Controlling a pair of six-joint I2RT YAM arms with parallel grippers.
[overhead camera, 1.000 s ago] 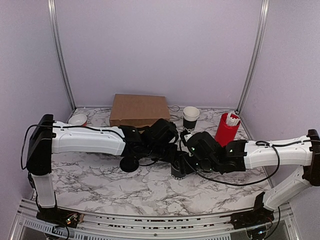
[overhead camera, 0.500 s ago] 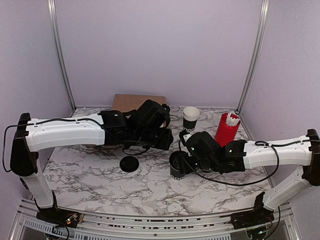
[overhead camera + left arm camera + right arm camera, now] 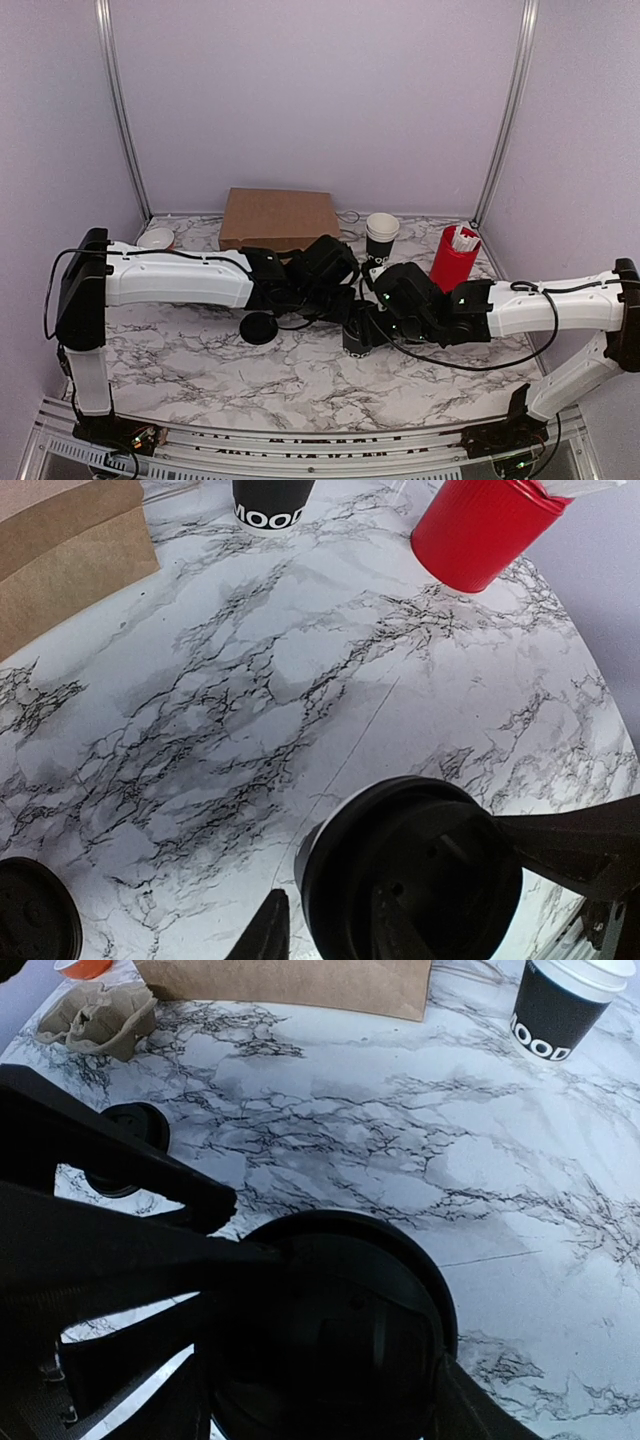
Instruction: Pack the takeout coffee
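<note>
Top external view takes in the whole marble bench [image 3: 200, 370], with the left arm [image 3: 170, 280] and right arm [image 3: 540, 308] meeting at its middle. The takeout coffee [image 3: 356, 340] stands upright there, mostly hidden under them.

The wrist views fill that in. The left wrist view shows the black lid [image 3: 412, 872] sitting on the cup. The left gripper [image 3: 325, 932] straddles the lid's near rim, one finger outside the wall and one over the top; whether it is clenched I cannot tell. The right wrist view shows the right gripper [image 3: 330, 1405] grasping the cup, a finger on each side. Only that view shows the crumpled cardboard tray [image 3: 98, 1015] at the far left.

At the back stand one brown paper bag [image 3: 277, 218], one red cylinder [image 3: 454, 258] of white sticks and one stack of cups [image 3: 381, 238]. One loose lid [image 3: 259, 327] lies flat left of the coffee, apart from it, making two lids in all.
</note>
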